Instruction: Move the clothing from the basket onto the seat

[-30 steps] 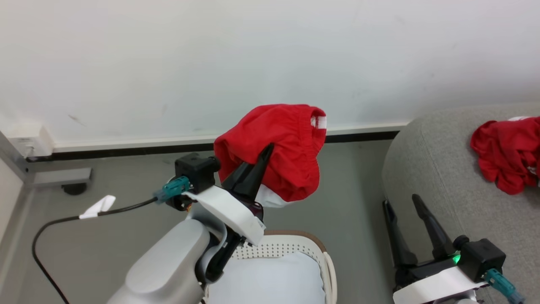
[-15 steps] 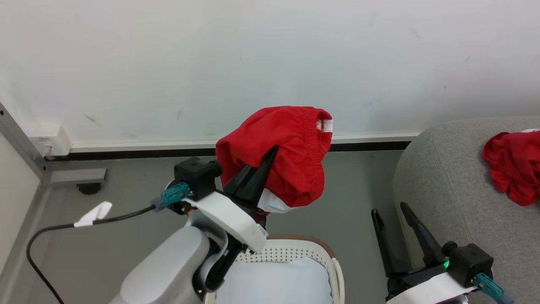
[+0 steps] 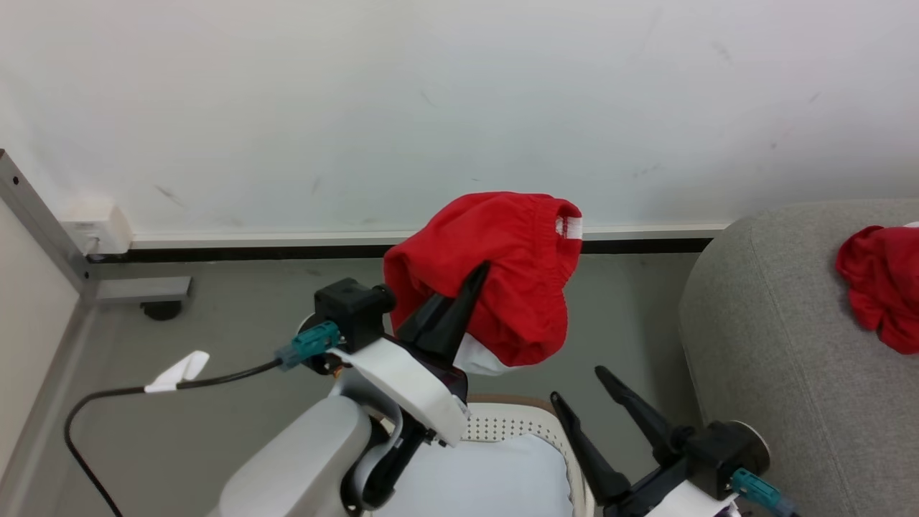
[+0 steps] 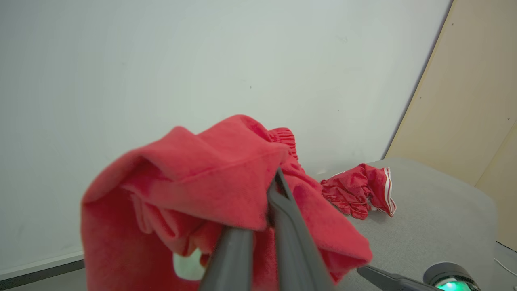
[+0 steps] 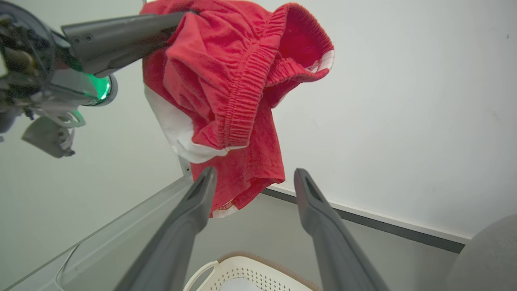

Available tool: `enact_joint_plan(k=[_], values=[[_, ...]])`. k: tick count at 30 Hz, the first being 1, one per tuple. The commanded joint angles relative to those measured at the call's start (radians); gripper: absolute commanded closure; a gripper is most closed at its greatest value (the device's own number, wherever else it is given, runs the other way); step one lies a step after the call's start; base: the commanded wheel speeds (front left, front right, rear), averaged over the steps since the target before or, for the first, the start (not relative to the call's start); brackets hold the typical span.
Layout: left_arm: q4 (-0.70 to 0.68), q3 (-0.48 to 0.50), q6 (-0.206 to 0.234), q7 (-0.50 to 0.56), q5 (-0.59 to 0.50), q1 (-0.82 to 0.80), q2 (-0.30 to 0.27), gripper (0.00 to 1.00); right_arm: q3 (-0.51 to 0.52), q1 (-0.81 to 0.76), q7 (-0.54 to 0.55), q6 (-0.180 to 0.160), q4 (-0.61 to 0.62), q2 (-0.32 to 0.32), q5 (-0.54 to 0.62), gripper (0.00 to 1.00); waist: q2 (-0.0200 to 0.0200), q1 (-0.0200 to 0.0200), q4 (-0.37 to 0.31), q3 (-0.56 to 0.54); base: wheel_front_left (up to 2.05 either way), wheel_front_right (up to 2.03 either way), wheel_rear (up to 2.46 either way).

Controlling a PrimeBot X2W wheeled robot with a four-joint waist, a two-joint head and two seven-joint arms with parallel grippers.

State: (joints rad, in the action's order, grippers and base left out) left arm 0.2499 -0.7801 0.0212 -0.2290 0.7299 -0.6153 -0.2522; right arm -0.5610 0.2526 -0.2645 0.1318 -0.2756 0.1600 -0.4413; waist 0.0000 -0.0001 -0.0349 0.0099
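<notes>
**Left jaws pinched on red cloth, right jaws wide and empty**

Your left gripper [image 3: 479, 270] has its jaws pressed together on a fold of the red garment [image 3: 506, 251]. The cloth drapes over the fingertips and hangs down on both sides of them, with the basket [image 3: 502, 399] below.

Expect it to be light and limp. It will likely sag and swing, and a thin pinch could let it slip. The gathered elastic waistband is the thickest ridge, so it looks like the surest place to bite.

Your right gripper [image 3: 579, 384] holds nothing, with its jaws spread as far as they go. It points up at the hanging hem from just below, near it and seemingly apart.

Out past those right jaws is the seat [image 3: 775, 345], where a second red garment [image 3: 879, 287] lies crumpled.

You cannot see how deep the fold sits between the left jaws, because the cloth covers them. The left arm and the frame edge cut off the basket. Only its pale liner [image 3: 488, 474] shows, so whether more clothing remains inside is unclear.
</notes>
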Motion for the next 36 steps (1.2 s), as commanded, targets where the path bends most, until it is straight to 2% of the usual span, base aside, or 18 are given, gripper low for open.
enact_joint_plan(k=[1,14,23,24,25,26,27,36], values=[[0.001,-0.009,-0.006,0.000,-0.012,0.012,0.007,1.00,-0.050,0.031,0.000,-0.002,-0.017,0.012,-0.031,0.00,0.0000,0.0001,0.007,-0.001,0.00,0.00,0.00],[-0.007,-0.083,-0.029,0.004,-0.013,0.039,0.068,1.00,-0.164,0.138,0.000,-0.002,-0.120,-0.003,-0.125,0.00,0.0000,0.0001,0.069,-0.015,0.00,0.00,0.00],[0.004,-0.124,-0.043,0.012,-0.007,0.056,0.097,1.00,-0.176,0.161,0.000,-0.002,-0.128,-0.014,-0.145,0.00,0.0000,0.0001,0.106,-0.013,0.00,0.00,0.00],[0.005,-0.124,-0.043,0.012,-0.005,0.055,0.098,1.00,-0.175,0.162,0.000,-0.002,-0.129,-0.015,-0.146,0.44,0.0000,0.0001,0.109,-0.013,0.00,0.00,0.00],[0.006,-0.125,-0.044,0.012,-0.003,0.055,0.098,1.00,-0.175,0.162,0.000,-0.002,-0.130,-0.015,-0.147,0.65,0.0000,0.0001,0.111,-0.013,0.00,0.00,0.00],[0.007,-0.125,-0.044,0.012,-0.001,0.054,0.098,1.00,-0.176,0.162,0.000,-0.002,-0.133,-0.016,-0.147,0.92,0.0000,0.0001,0.112,-0.013,0.00,0.00,0.00],[0.008,-0.124,-0.043,0.011,-0.001,0.052,0.098,1.00,-0.177,0.163,0.000,-0.002,-0.136,-0.015,-0.147,1.00,0.0000,0.0001,0.113,-0.012,0.00,0.00,0.00],[0.010,-0.120,-0.037,0.004,0.004,0.045,0.095,1.00,-0.174,0.174,0.000,-0.002,-0.142,-0.016,-0.151,1.00,0.0000,0.0001,0.110,-0.009,0.00,0.00,0.00]])
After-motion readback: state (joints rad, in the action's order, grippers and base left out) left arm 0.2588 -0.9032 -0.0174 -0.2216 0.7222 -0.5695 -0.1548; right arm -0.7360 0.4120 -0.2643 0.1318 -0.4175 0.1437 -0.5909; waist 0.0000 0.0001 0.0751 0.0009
